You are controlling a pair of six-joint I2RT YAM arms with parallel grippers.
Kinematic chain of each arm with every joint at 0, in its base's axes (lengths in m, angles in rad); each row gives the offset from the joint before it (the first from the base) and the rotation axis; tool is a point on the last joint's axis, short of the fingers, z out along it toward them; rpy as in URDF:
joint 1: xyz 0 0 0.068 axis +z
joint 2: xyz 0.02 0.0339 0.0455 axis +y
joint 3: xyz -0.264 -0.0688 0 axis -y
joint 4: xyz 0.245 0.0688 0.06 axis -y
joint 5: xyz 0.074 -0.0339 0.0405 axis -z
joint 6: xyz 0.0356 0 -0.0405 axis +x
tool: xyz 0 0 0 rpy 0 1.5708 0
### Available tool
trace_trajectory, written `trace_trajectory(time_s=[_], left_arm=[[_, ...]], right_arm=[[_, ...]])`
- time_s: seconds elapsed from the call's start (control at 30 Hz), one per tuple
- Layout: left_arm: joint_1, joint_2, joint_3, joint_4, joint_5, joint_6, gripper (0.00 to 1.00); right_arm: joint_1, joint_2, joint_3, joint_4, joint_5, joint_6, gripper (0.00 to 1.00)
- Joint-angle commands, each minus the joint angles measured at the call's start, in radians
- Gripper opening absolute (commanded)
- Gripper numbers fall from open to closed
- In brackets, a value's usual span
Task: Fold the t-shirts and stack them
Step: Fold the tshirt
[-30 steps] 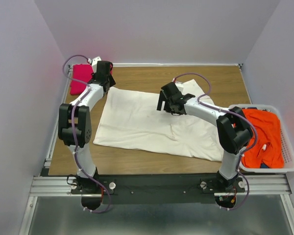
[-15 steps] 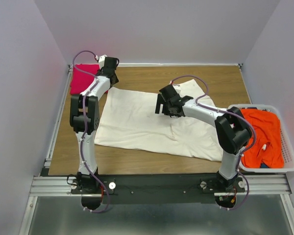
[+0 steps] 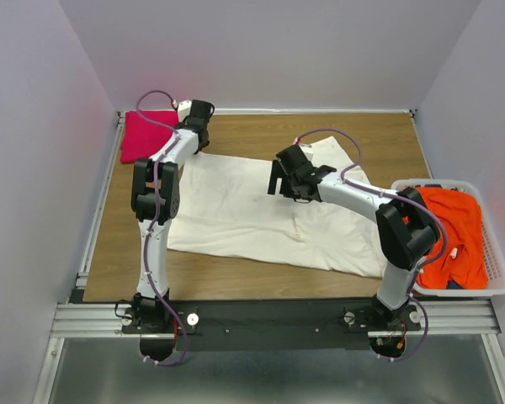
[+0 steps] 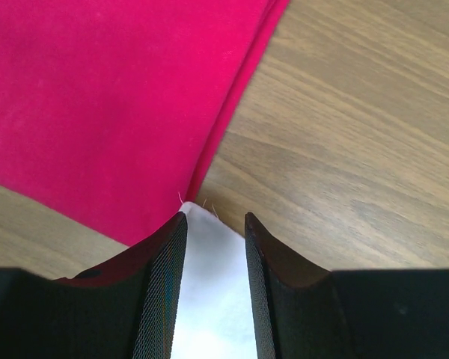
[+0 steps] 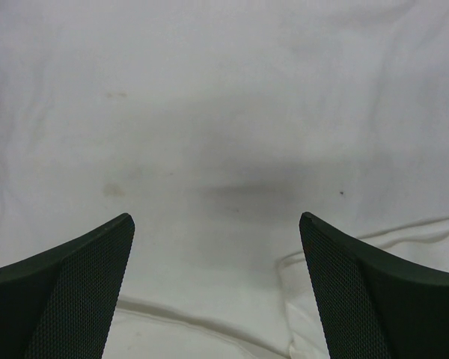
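The cream shirt (image 3: 236,210) lies spread flat across the middle of the wooden table (image 3: 379,139), with its collar end toward the upper right of the overhead view. A pink shirt (image 3: 143,135) sits folded in the upper left corner of the table. An orange shirt (image 3: 459,236) is heaped in the white basket (image 3: 454,293) at the right edge.

The left claw (image 3: 200,145) reaches to the far left corner of the cream shirt, just beside the pink one. In its wrist view the left claw (image 4: 213,221) has its two fingers a narrow gap apart. The pointed corner of the cream shirt (image 4: 209,299) shows in that gap. The edge of the pink shirt (image 4: 97,97) fills the upper left, and bare table (image 4: 359,149) fills the right. Whether the pads are pressing the cloth cannot be told.

The right claw (image 3: 284,189) hangs over the middle of the cream shirt, a little above centre in the overhead view. In its own view the right claw (image 5: 215,221) is spread wide, one finger at each lower corner of the frame. It holds nothing, and only wrinkled cream cloth (image 5: 224,112) lies beneath it.
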Motion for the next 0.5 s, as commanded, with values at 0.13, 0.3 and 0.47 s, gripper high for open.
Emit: trace_trajectory(time_s=[0.13, 0.3, 0.47], left_arm=[[0.002, 0.064, 0.072, -0.059, -0.059, -0.018, 0.44], [0.002, 0.089, 0.09, -0.072, -0.058, -0.016, 0.42], [0.0, 0.093, 0.075, -0.072, -0.059, -0.016, 0.31]], right_arm=[[0.003, -0.043, -0.019, 0.011, -0.001, -0.015, 0.97], [0.003, -0.045, -0.023, 0.011, -0.001, -0.017, 0.97], [0.003, -0.043, -0.023, 0.011, -0.001, -0.018, 0.97]])
